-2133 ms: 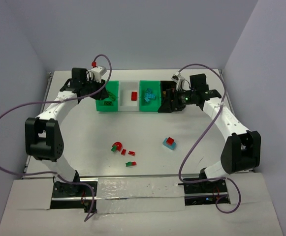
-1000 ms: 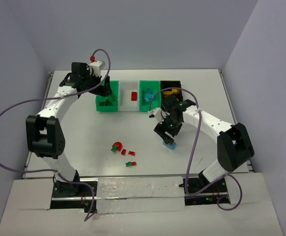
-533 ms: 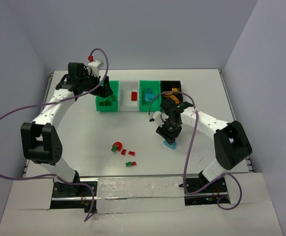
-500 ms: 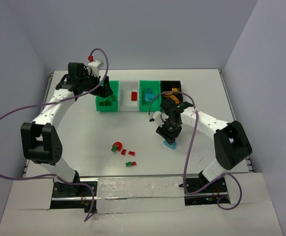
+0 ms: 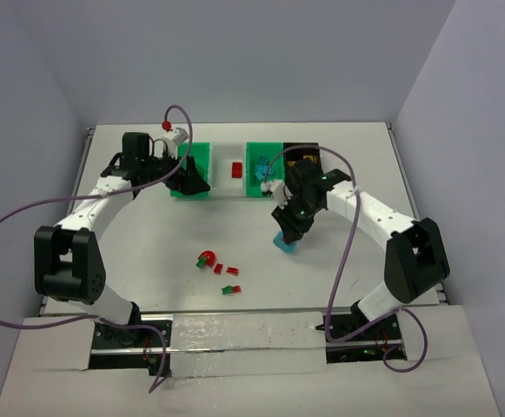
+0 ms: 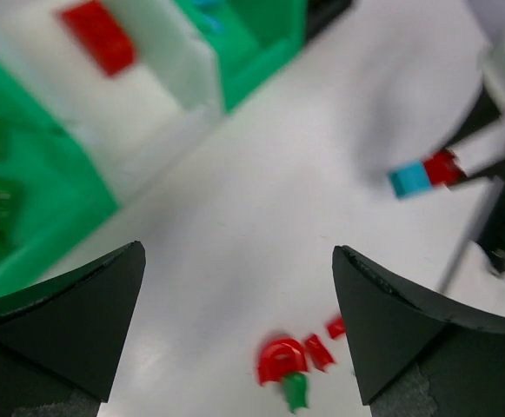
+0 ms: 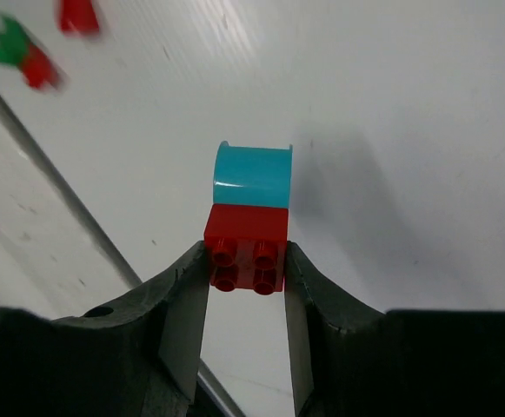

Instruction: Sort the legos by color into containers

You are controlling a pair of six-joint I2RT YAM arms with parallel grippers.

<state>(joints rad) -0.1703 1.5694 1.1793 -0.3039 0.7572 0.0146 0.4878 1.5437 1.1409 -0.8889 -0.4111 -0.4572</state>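
The red-on-cyan stacked brick (image 7: 249, 221) is pinched by its red half in the right gripper (image 7: 246, 261), up off the table (image 5: 148, 234) in front of the bin row. The left gripper (image 6: 237, 252) is spread wide by the left green bin (image 5: 202, 156). A few loose red and green bricks (image 5: 218, 269) lie nearer the arms.

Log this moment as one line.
right gripper: shut on red-cyan stacked brick, above table | left gripper: open, empty, by left green bin | loose red and green bricks: on table
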